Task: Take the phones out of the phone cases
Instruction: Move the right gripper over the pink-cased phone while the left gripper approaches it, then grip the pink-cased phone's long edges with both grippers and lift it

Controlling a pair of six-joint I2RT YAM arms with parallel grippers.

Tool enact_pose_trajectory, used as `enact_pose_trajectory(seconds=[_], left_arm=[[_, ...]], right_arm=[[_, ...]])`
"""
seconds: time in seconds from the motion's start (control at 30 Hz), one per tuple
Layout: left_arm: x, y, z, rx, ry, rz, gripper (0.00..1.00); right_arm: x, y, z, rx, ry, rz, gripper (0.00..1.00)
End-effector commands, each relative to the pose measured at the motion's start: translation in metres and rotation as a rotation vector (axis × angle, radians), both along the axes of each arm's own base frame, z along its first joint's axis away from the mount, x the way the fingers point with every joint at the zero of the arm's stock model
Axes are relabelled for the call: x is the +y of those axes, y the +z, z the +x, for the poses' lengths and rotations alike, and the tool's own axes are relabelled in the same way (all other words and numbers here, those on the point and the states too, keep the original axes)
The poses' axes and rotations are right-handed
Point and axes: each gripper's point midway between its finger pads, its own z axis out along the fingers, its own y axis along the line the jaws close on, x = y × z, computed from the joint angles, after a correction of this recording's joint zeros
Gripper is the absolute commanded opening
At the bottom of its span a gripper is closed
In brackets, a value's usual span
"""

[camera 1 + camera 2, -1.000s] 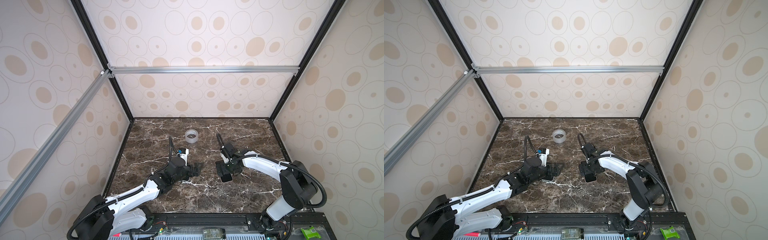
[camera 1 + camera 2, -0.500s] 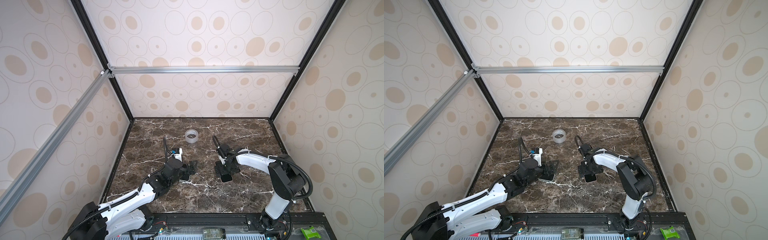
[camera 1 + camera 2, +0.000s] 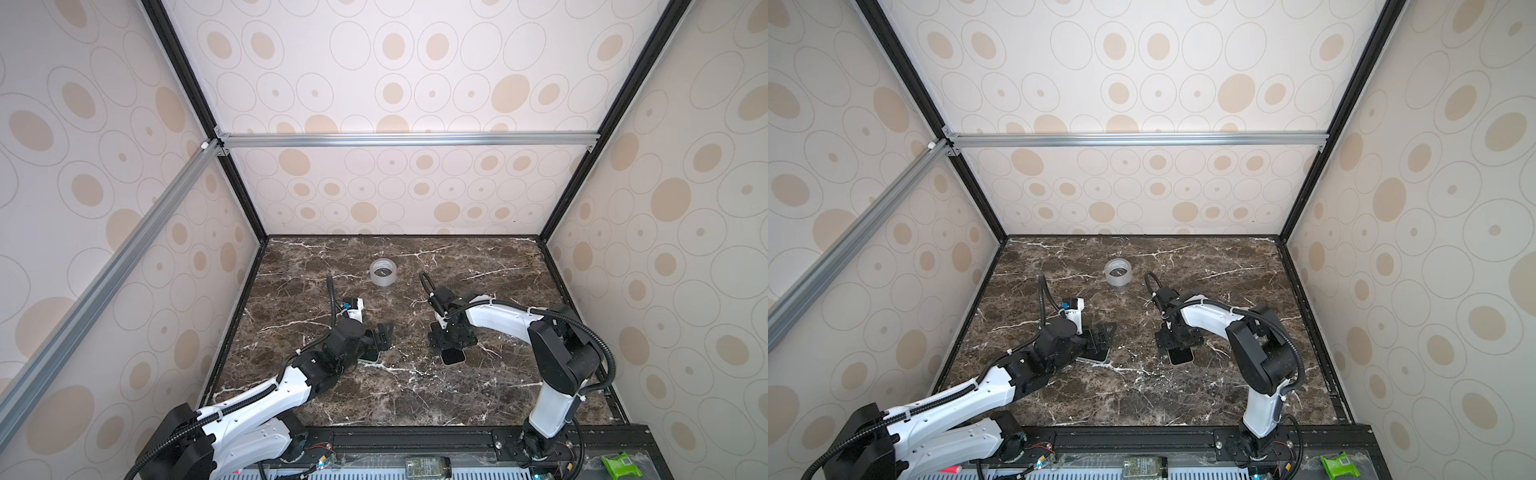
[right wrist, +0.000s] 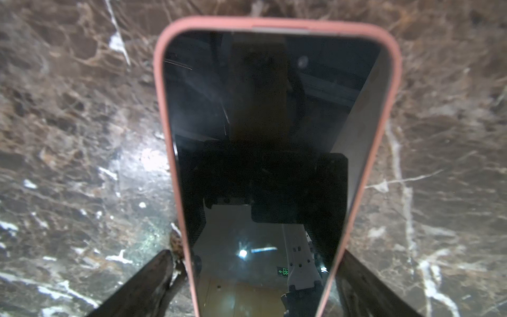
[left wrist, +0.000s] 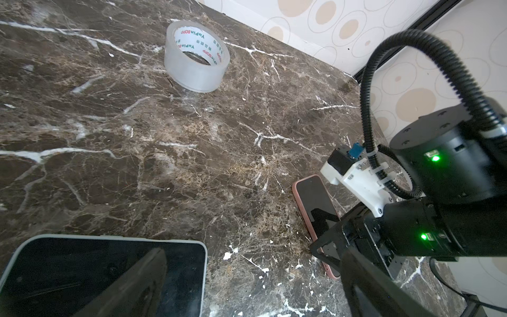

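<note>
Right gripper [image 4: 256, 258] astride pink case [image 4: 159, 68], grip unconfirmable; left gripper [image 3: 1100, 338] spread wide over second phone [image 5: 68, 269]. Risk: side squeeze pinning phone [image 4: 260, 109] inside; sliding on table [image 5: 164, 164].

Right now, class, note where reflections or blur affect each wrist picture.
Right wrist view: the pink-cased phone shows reflections and a light spot; the fingers look soft. Left wrist view: the tape roll is sharp, its print legible.
</note>
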Motion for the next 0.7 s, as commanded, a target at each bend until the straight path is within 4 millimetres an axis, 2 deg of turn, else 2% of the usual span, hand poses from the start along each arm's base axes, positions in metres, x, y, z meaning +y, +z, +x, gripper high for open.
enact_pose_trajectory(seconds=[0.0,0.37,0.57,0.67], left_arm=[[0.005,0.001,0.002,0.006,0.033,-0.011,0.99],[0.004,0.003,0.002,0.014,0.034,-0.007,0.99],[-0.004,0.008,0.004,0.016,0.017,-0.044,0.99],[-0.015,0.010,0.005,0.029,-0.008,-0.090,0.99]], right_arm=[[-0.008,-0.009,-0.011,0.041,-0.004,-0.052,0.87],[-0.009,-0.008,-0.012,0.026,-0.019,-0.038,0.77],[-0.008,0.004,-0.011,-0.007,-0.038,-0.013,0.76],[-0.004,0.013,-0.012,-0.035,-0.050,0.036,0.75]])
